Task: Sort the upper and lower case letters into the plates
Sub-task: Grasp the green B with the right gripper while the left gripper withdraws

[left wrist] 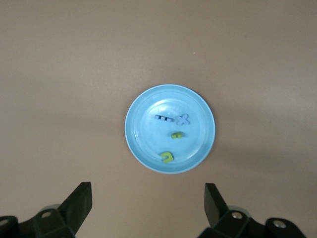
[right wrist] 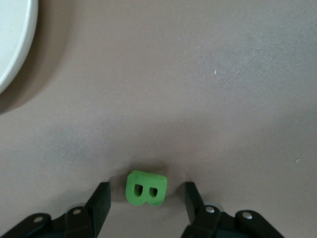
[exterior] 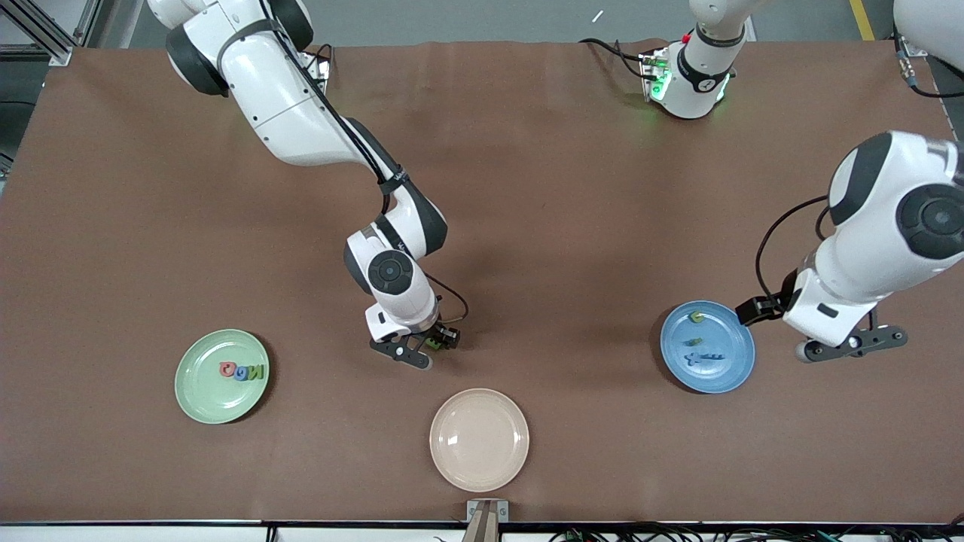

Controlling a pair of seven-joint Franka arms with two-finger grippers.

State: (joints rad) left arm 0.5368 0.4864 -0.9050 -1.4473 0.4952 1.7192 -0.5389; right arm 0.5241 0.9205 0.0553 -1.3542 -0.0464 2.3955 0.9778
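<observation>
A green letter B [right wrist: 145, 188] lies on the brown table between the open fingers of my right gripper [right wrist: 147, 202], which do not touch it. In the front view the right gripper [exterior: 422, 352] is low over the B [exterior: 433, 342], above the table's middle. The mint green plate [exterior: 203, 399] holds a pink G [exterior: 227, 368], a blue Q [exterior: 242, 371] and a green N [exterior: 257, 372]. The blue plate [exterior: 727, 376] holds several small blue and green letters [left wrist: 167, 157]. My left gripper [exterior: 851, 348] hovers open and empty beside the blue plate [left wrist: 136, 144].
A cream-beige plate [exterior: 479, 439] with nothing on it sits nearer to the front camera than the B; its rim shows in the right wrist view [right wrist: 15, 44]. The mint green plate is toward the right arm's end of the table, the blue plate toward the left arm's end.
</observation>
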